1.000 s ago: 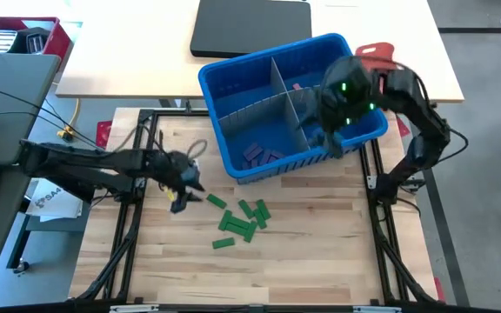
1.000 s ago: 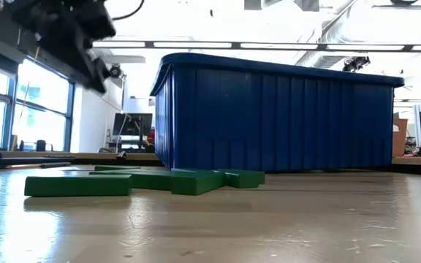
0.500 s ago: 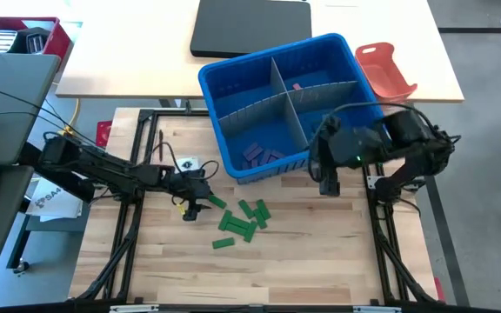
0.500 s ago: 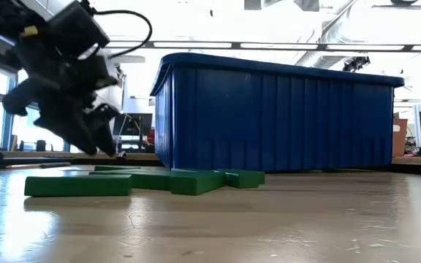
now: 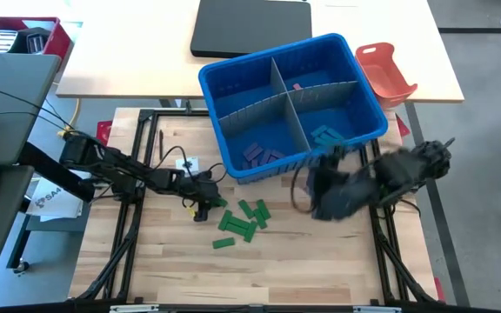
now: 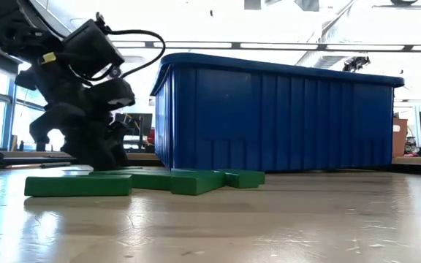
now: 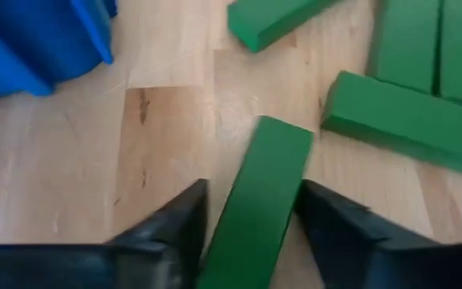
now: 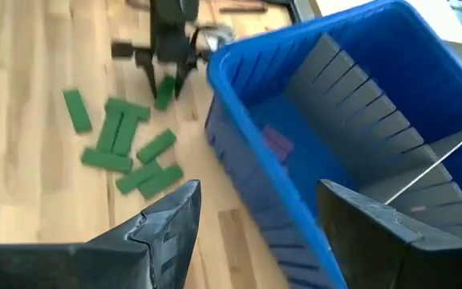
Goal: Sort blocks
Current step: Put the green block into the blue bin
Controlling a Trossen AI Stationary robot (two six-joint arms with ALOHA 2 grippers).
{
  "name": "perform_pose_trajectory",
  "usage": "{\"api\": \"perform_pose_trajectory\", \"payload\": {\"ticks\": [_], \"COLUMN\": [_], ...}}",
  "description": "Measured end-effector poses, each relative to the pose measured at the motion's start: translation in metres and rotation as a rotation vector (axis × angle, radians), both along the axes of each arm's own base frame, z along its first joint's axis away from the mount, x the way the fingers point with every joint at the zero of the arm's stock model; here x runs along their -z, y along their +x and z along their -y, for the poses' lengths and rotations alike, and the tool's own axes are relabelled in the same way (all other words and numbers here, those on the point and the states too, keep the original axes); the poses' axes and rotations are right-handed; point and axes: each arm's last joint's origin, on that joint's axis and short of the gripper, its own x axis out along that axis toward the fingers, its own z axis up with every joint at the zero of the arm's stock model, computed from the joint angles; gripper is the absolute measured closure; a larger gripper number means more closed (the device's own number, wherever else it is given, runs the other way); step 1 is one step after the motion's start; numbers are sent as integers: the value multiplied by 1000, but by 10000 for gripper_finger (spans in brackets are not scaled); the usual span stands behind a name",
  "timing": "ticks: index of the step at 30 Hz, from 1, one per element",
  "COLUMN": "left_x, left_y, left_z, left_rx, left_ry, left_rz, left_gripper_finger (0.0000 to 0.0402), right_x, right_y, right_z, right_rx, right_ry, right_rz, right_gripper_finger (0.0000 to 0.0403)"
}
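A: Where is the left pincer (image 5: 203, 209)?

B: Down on the worktop (image 5: 320, 252), fingers parted either side of one green block (image 7: 257, 201), not yet closed on it.

A: And the rest?

B: More green blocks (image 5: 240, 223) lie at its four o'clock. The blue bin (image 5: 292, 100) at one o'clock holds purple (image 5: 259, 154), teal and pink pieces. The right pincer (image 8: 251, 233) is wide, empty. My guess: greens remain.

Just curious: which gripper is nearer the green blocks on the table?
Left. The left gripper straddles one green block beside the pile; the right gripper hangs off to the pile's far side, by the bin.
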Motion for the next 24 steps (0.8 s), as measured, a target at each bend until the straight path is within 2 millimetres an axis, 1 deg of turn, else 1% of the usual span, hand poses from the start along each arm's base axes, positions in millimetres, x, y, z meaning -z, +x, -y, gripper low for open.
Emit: {"api": "perform_pose_trajectory", "payload": {"ticks": [3, 4, 7, 9, 11, 12, 14, 15, 17, 19, 22, 24], "left_x": [-3, -5, -16, -25, -39, -48, -63, -68, -83, -97, -109, -115], "left_y": [-1, -2, -4, -7, -8, -9, -15, -19, -26, -31, -40, -45], "left_z": [4, 6, 12, 16, 22, 25, 32, 35, 43, 51, 62, 69], "left_rx": [-40, -39, -56, -95, -135, -159, -204, -227, -273, -309, -340, -365], "left_ry": [-21, -23, -28, -11, 19, 33, 63, 78, 93, 87, 98, 118], "left_rz": [11, 13, 23, 24, 61, 83, 106, 109, 164, 261, 375, 447], "left_gripper_finger": [307, 314, 313, 313, 313, 313, 313, 313, 313, 313, 313, 313], "right_x": [35, 48, 82, 98, 111, 117, 125, 127, 128, 126, 119, 116], "right_y": [5, 6, 7, 9, 12, 15, 21, 25, 35, 47, 69, 81], "right_z": [-17, -22, -32, -34, -31, -27, -18, -14, -5, 5, 24, 41], "right_rx": [35, 50, 82, 86, 96, 102, 124, 136, 113, 61, -76, -157], "right_ry": [-35, -43, -85, -100, -155, -217, -326, -335, -301, -289, -260, -209], "right_rz": [-60, -78, -120, -140, -146, -140, -120, -109, -129, -138, -128, -114], "right_gripper_finger": [159, 159, 159, 159, 159, 159, 159, 159, 159, 159, 159, 159]}}
